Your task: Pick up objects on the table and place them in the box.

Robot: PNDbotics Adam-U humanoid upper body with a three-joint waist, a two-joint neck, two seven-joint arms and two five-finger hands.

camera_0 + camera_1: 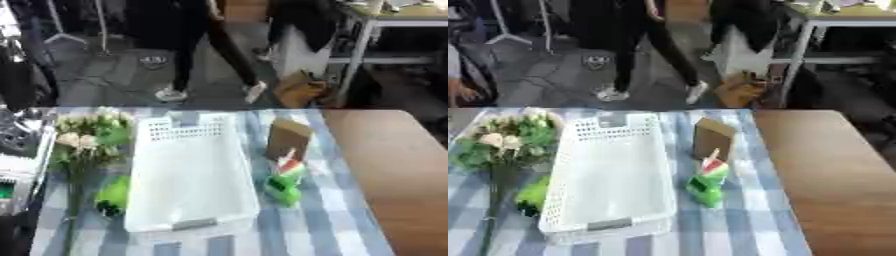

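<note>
A white perforated box (188, 170) lies lengthwise in the middle of the blue-and-white checked cloth, with nothing inside it. To its right stands a small brown cardboard box (288, 138). In front of that lies a watermelon-slice piece (291, 166) touching a green toy (283, 190). Left of the box lies a bunch of white flowers with green leaves (90, 137), stems pointing toward me. A green object with a dark end (112, 196) sits between the stems and the box wall. My raised left hand shows at the left edge of the left eye's view.
Bare brown tabletop (394, 170) runs along the right of the cloth. My own left arm is raised at the table's left edge. Beyond the far edge people walk on the grey floor, with a brown bag (300, 90) beside a white table's legs.
</note>
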